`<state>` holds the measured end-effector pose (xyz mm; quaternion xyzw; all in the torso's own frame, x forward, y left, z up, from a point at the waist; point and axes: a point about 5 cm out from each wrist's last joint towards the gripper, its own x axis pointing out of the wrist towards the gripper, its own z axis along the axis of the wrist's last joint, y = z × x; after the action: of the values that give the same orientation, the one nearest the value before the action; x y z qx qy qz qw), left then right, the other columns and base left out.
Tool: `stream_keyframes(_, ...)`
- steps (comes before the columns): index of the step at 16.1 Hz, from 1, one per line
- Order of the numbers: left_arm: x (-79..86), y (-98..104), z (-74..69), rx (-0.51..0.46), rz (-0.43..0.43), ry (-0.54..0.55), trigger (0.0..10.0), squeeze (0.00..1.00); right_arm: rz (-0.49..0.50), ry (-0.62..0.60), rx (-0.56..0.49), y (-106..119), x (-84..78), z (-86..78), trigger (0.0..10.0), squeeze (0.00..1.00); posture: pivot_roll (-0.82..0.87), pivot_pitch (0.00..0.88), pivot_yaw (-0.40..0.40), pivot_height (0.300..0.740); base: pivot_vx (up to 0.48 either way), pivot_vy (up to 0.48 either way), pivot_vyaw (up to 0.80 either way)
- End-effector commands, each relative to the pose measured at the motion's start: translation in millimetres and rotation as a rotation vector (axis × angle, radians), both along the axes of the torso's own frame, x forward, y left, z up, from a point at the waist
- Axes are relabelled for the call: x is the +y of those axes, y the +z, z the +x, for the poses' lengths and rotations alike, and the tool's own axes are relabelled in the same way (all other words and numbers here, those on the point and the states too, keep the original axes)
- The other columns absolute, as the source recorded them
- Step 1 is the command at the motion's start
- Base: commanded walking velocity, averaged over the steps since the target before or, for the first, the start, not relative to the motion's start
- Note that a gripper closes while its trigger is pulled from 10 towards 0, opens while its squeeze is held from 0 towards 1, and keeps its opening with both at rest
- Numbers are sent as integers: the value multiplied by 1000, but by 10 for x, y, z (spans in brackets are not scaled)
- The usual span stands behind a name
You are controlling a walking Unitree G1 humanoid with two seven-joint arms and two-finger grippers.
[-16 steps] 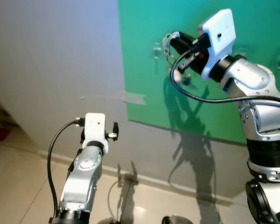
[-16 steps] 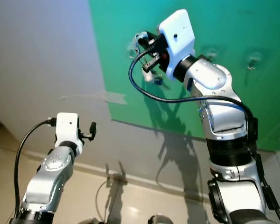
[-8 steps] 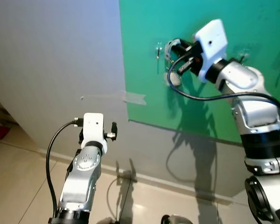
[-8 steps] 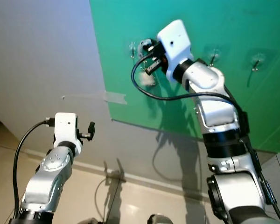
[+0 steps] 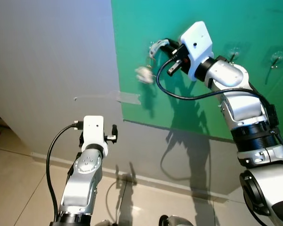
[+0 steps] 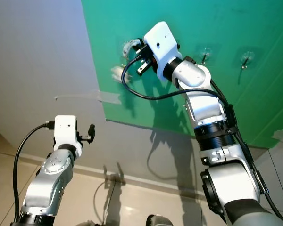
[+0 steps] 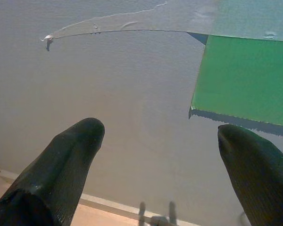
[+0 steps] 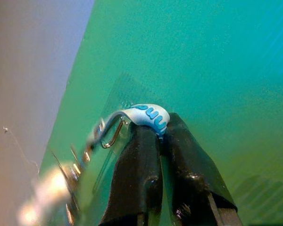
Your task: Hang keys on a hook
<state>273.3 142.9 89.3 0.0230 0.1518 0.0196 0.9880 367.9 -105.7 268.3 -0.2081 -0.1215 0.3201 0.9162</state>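
The right gripper [image 8: 153, 136] is clamped on the white-and-blue strap of the keys [image 8: 146, 114], which are held against the green board [image 5: 188, 117] at its leftmost hook [image 5: 153, 47]; a blurred pale fob [image 5: 143, 74] dangles just below that hook. If the swinging ring is released before it catches, the keys could drop. The left gripper [image 7: 160, 160] is held spread apart, idle, low beside the board.
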Motion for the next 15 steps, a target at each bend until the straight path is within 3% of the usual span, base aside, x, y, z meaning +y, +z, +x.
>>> stream_keyframes(1,22,38,0,-17,8,16,10000,0,-1,20,-48,126,59,6,0,0,-62,0,-10,740,0,0,0)
stream_keyframes(9,0,37,14,-19,3,12,10000,0,-27,33,-117,308,102,99,0,0,-60,0,-15,740,0,0,0)
stream_keyframes(15,10,42,15,-26,3,17,10000,0,-83,26,-117,249,173,236,0,0,-38,0,-27,740,0,0,0)
